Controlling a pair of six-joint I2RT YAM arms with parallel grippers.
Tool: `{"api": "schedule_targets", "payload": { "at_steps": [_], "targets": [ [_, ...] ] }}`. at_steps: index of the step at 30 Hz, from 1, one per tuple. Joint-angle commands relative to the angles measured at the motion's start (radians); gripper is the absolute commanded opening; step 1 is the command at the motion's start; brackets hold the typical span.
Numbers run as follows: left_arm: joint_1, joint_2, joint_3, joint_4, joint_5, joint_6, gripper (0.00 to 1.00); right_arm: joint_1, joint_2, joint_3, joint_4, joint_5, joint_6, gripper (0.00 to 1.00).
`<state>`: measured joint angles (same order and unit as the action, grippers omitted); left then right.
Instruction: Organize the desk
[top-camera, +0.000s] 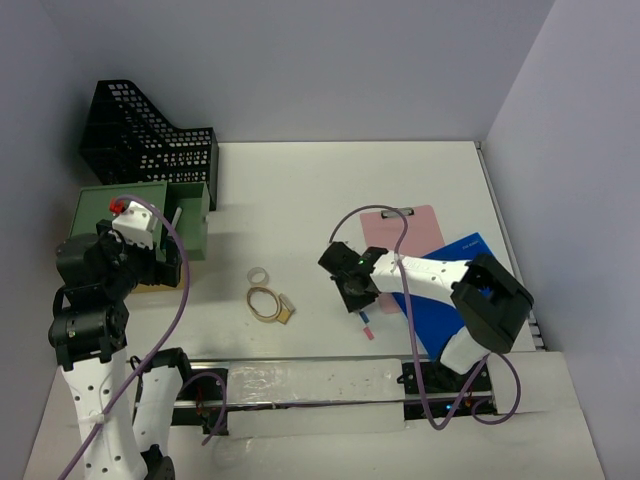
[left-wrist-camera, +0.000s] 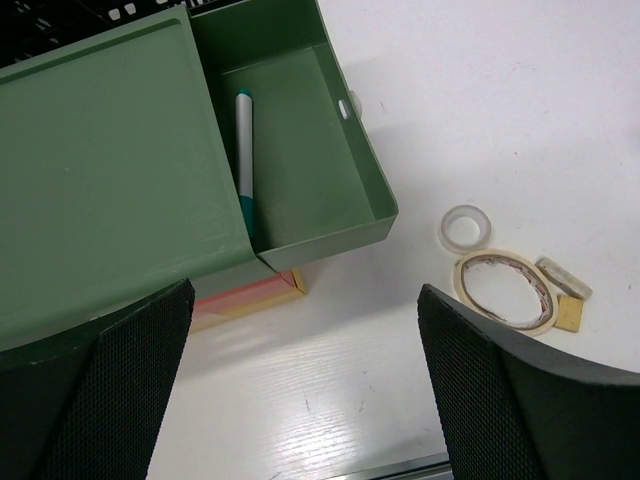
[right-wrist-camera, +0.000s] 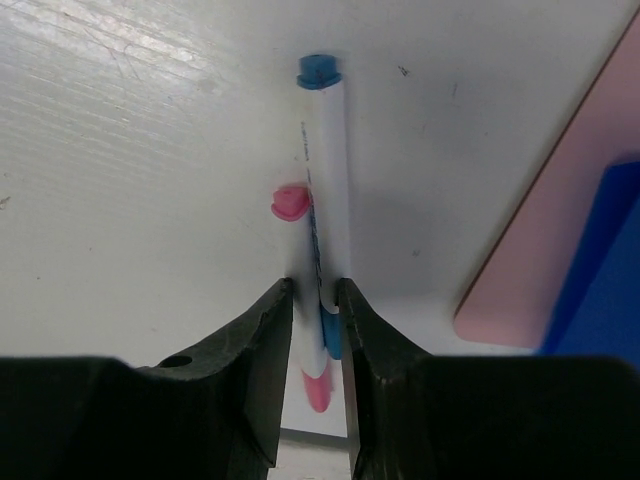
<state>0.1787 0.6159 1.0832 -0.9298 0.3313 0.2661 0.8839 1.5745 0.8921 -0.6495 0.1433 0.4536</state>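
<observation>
The right tool (right-wrist-camera: 318, 290) is clamped on two pens at once, a blue-capped pen (right-wrist-camera: 330, 170) and a pink-capped pen (right-wrist-camera: 298, 230). They lie side by side between its jaws, their long ends pointing ahead of it. The pictures do not show whether they rest on the white counter (top-camera: 330, 190) directly beneath the tool or hang just above it.

The main risk is the double grip. Only the near ends of the pens are pinched, and two round barrels pressed together can roll against each other. One could then twist loose, droop or drop during a lift or swing. The pink-capped pen sits further back in the jaws, so the hold on the two is probably uneven. A pink clipboard (right-wrist-camera: 560, 240) with a blue folder (right-wrist-camera: 605, 260) on it lies close on the tool's right. A sideways move that way could snag the pens on the clipboard's edge.

The left tool (left-wrist-camera: 305, 290) is spread wide and empty. It hangs over the counter with a green drawer (left-wrist-camera: 300, 130) ahead and to its left. A teal pen (left-wrist-camera: 245, 150) already lies in the drawer. Two tape rolls (left-wrist-camera: 465, 226) (left-wrist-camera: 505, 292) lie ahead and to its right and could be knocked if it came down there. If both arms head for the drawer together, they could crowd each other.
</observation>
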Motion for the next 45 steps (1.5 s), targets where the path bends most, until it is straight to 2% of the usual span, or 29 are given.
{"api": "schedule_targets", "payload": {
  "at_steps": [1, 7, 17, 31, 45],
  "targets": [
    [0.005, 0.002, 0.005, 0.045, -0.011, -0.017, 0.99, 0.045, 0.062, -0.030, 0.042, 0.010, 0.041, 0.31],
    [0.005, 0.007, 0.003, 0.046, -0.012, -0.018, 0.99, 0.067, 0.075, -0.027, 0.040, 0.004, 0.050, 0.31],
    [0.005, 0.005, 0.000, 0.055, -0.015, -0.021, 0.99, 0.043, -0.065, 0.031, 0.002, 0.025, 0.021, 0.31],
    [0.006, 0.004, 0.000, 0.056, -0.020, -0.024, 0.99, -0.010, -0.029, 0.018, 0.030, 0.063, 0.008, 0.27],
    [0.008, 0.004, 0.000, 0.059, -0.027, -0.027, 0.99, -0.018, 0.098, -0.033, 0.096, 0.029, 0.014, 0.27]
  ]
}}
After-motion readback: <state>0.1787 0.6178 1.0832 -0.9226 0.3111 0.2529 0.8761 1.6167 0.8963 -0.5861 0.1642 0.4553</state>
